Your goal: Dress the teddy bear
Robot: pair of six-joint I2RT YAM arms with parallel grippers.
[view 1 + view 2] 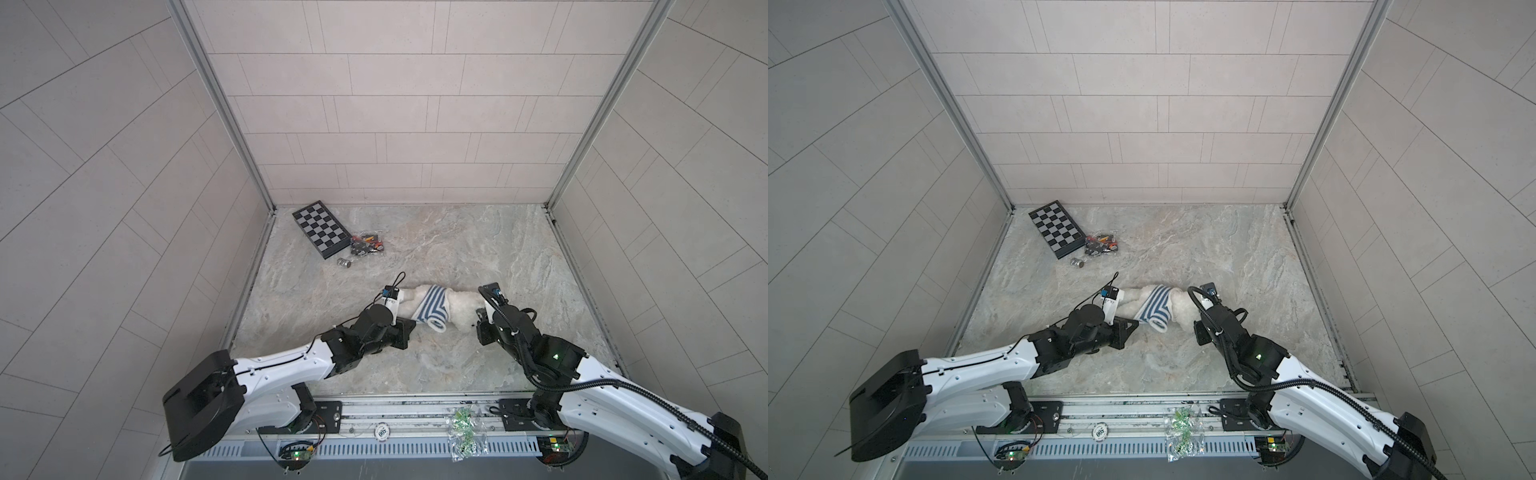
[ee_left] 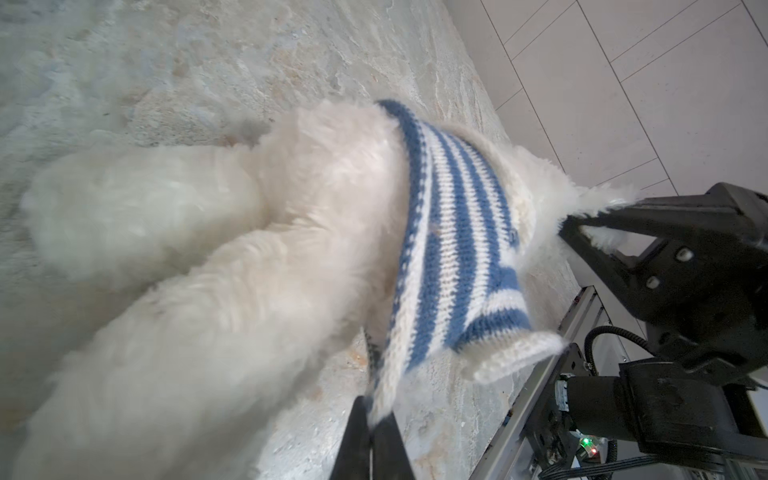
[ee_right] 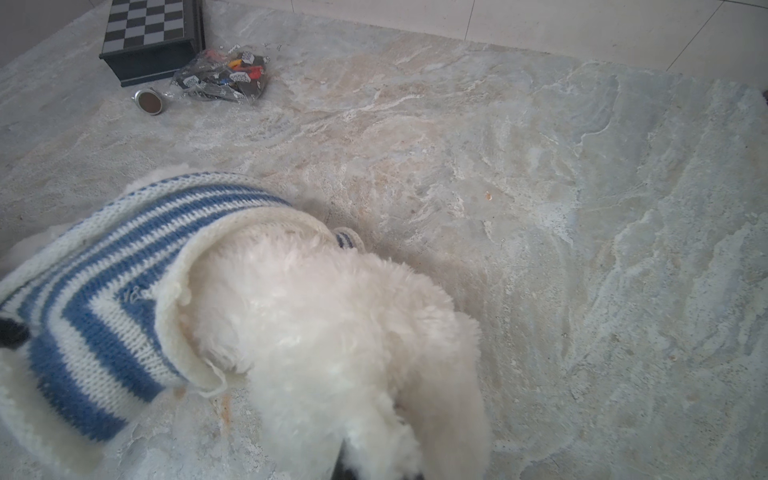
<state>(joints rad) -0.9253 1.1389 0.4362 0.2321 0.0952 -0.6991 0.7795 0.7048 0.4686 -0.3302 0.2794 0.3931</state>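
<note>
Got fluffy white teddy bear (image 1: 462,309) stretched between left claw (image 2: 376,415), pinching striped knit shirt (image 1: 432,308) hem, and right claw (image 2: 571,226), clamped on its fur.

Teddy bear (image 3: 332,332): white all over, no markings showing. Shirt (image 2: 453,232): blue and white stripes, cream collar and cuff. Table (image 1: 478,249) marbled grey and beige; board (image 1: 320,228) chequered black and pale grey, black frame; bag (image 1: 365,245) of black, red and orange bits; walls (image 1: 415,124) pale grey tile, thin dark joints; arms (image 1: 282,370) white with black joints.
</note>
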